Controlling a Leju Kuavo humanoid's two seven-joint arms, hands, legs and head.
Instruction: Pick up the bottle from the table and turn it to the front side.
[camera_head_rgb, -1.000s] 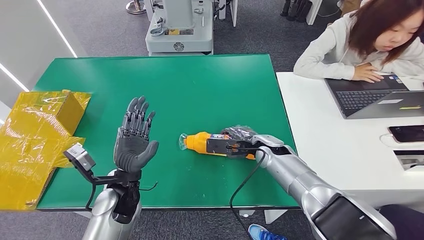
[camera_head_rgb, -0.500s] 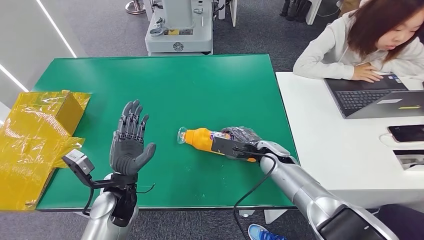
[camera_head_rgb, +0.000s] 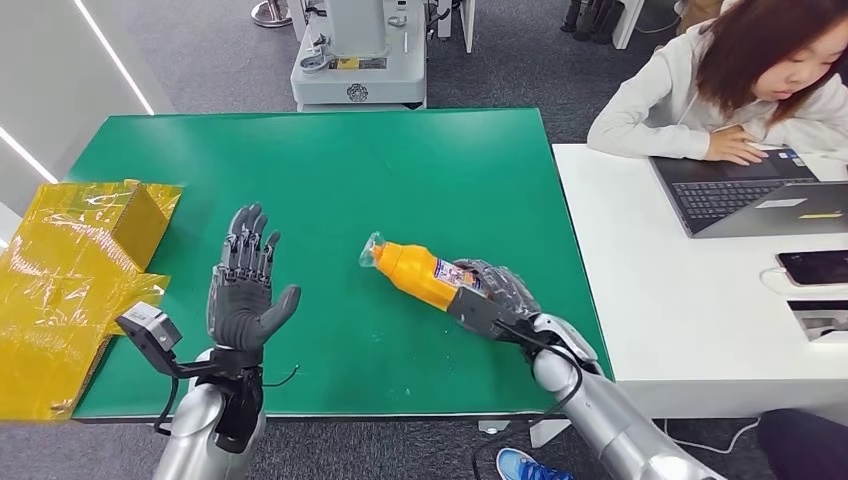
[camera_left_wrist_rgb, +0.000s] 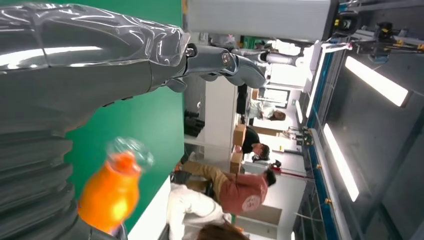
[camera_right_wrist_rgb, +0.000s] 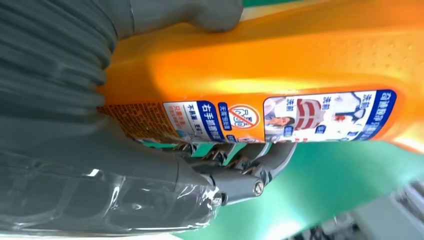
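Table: green table fills the centre of the head view; matte top, its far edge runs across the upper part of the frame.
Bottle: orange bottle with a clear cap, lower centre-right of the head view, tilted with the cap end toward the upper left; the label with blue and white print shows in the right wrist view.
Right hand: right hand grips the bottle's lower body, fingers wrapped under the label and thumb over the opposite side; whether the bottle touches the table I cannot tell.
Left hand: left hand at lower left of the head view, raised over the table's near edge, palm sideways, fingers spread, holding nothing; seen close in the left wrist view.
Yellow wrap: crumpled yellow plastic-covered bundle on the left edge of the frame, resting over the table's left end.
White desk: white desk just beside the table on the right; it carries an open laptop and a dark phone.
Person: seated person in a light top, upper right, one hand at the laptop.
Room: grey carpeted floor beyond the table; a grey machine base stands at top centre; ceiling light strips and distant people show in the left wrist view.
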